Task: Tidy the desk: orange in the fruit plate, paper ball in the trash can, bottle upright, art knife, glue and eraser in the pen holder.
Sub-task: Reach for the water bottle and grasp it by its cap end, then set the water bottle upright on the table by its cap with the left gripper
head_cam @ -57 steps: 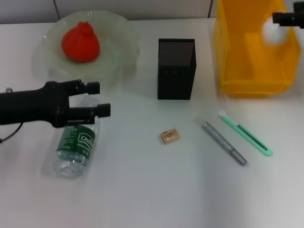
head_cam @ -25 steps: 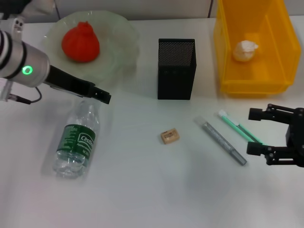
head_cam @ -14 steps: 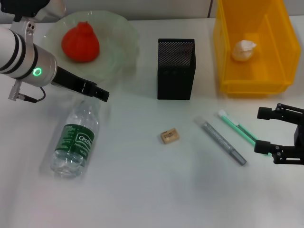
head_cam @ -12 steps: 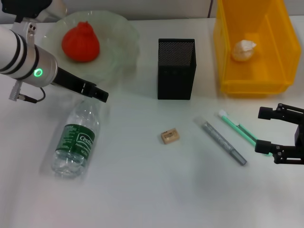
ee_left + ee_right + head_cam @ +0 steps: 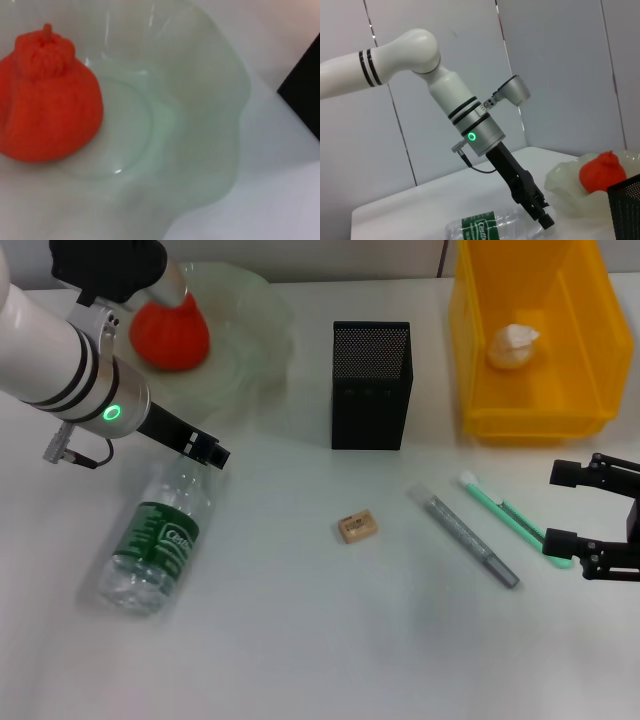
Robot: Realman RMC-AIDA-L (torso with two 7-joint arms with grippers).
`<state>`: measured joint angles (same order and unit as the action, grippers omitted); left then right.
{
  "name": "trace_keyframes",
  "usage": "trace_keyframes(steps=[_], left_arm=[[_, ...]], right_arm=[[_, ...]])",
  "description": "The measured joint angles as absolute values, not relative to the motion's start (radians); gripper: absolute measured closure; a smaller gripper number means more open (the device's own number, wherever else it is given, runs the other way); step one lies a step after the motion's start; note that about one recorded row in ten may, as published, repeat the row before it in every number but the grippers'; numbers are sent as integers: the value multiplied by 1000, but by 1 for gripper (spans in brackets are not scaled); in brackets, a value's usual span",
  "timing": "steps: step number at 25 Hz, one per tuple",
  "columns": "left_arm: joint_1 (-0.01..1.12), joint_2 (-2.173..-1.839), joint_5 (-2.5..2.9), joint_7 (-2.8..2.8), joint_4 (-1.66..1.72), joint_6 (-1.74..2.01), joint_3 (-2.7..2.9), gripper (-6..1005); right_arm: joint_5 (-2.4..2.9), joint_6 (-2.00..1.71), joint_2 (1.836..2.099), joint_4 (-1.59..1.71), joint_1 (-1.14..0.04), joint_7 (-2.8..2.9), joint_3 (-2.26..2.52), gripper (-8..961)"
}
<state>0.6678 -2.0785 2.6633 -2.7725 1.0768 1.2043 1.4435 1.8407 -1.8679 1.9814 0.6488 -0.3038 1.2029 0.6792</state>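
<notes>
Bottle lying on its side on the desk, nearest the front edge and well left of the pen holder, neck end angled up toward the left gripper. Left gripper tip at the bottle's neck, touching or just above it; its jaws are spread. Left arm angled steeply downward over the fruit plate, wrist light green. Eraser in front of the pen holder, apart from all else, bare desk on every side. Glue front-right of the pen holder, lying diagonally; art knife just beyond it, roughly parallel, near but not touching. Right gripper further right at the picture's edge, jaws spread, no part of the art knife between them, lower finger above the knife's near end. Orange in the fruit plate, left of the pen holder. Paper ball inside the trash can, right of the pen holder.
</notes>
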Motion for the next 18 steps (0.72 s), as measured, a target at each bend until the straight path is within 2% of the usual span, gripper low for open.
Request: trace_keyframes(steps=[9, 18], left_arm=[[624, -2074, 2654, -2737, 1141, 1214, 1479, 537], [490, -2067, 2317, -2400, 1220, 1359, 1203, 539]], right_arm=[[1839, -1878, 1978, 649, -286, 1203, 650, 106], [1833, -1884, 1985, 649, -280, 1216, 650, 106]])
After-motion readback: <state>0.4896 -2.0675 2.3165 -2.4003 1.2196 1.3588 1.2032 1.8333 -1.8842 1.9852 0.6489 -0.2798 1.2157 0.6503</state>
